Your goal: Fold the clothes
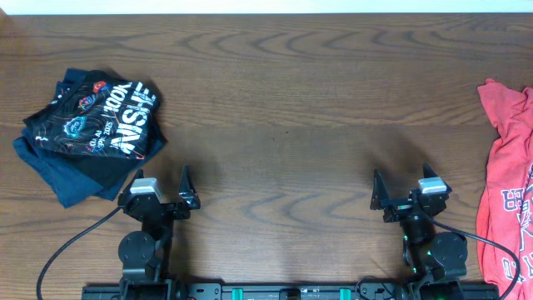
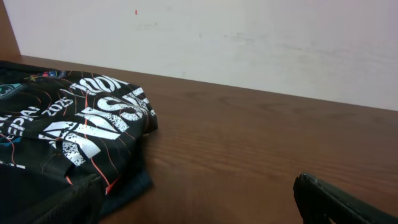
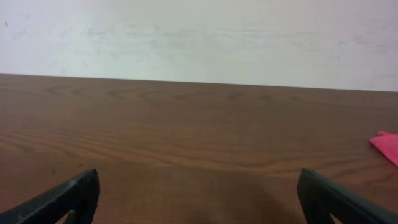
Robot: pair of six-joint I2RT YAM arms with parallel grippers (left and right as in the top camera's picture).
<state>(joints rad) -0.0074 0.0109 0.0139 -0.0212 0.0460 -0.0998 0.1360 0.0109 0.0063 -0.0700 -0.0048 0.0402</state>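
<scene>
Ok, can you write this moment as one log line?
left pincer: open, empty | right pincer: open, empty | red T-shirt: crumpled, far right | dark clothes: piled left

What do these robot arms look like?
The left gripper and right gripper are black, each with two flat pointed fingers and a silvery block behind them. The arms have round black joints. A thin black cable trails from each; green lights dot the right arm.

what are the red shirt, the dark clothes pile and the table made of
Red shirt: soft matte fabric, probably cotton; it lies in limp wrinkles.
Dark clothes: similar soft fabric, with white print.
Table: wood or wood-look laminate, smooth with a low sheen and visible grain.
</scene>
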